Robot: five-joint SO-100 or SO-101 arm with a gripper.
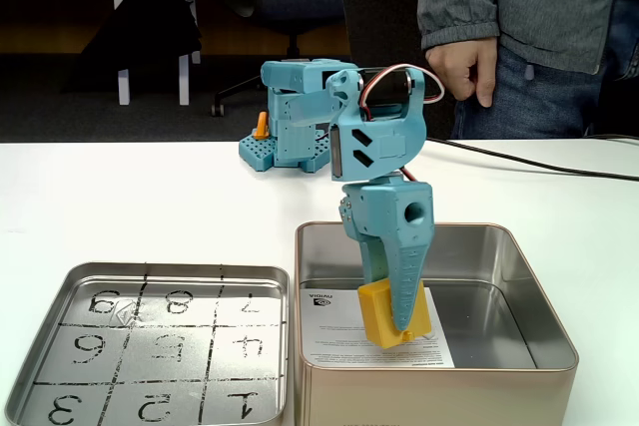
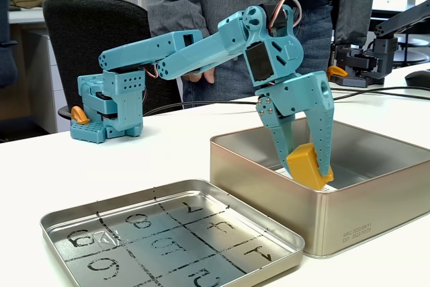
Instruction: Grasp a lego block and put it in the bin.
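Gripper [image 1: 395,318] clamped on the lego block [image 1: 384,313], both lowered inside the bin [image 1: 519,276], block just above the white printed sheet [image 1: 334,331] on its floor. Shallow numbered-grid tray [image 1: 150,346] lies beside the bin on the surface [image 1: 120,197].

The bin [image 1: 519,276] stands on the surface [image 1: 150,207] at its near edge, right of the shallow gridded tray [image 1: 150,281] in both fixed views, the two just beside each other. The arm base [image 1: 290,132] sits behind them, near the far edge. The tool [image 1: 394,321] reaches down into the bin, with the lego block [image 1: 384,311] between its fingers, above the paper sheet [image 1: 329,331] on the bin floor. A person [image 1: 529,37] stands behind the far edge.
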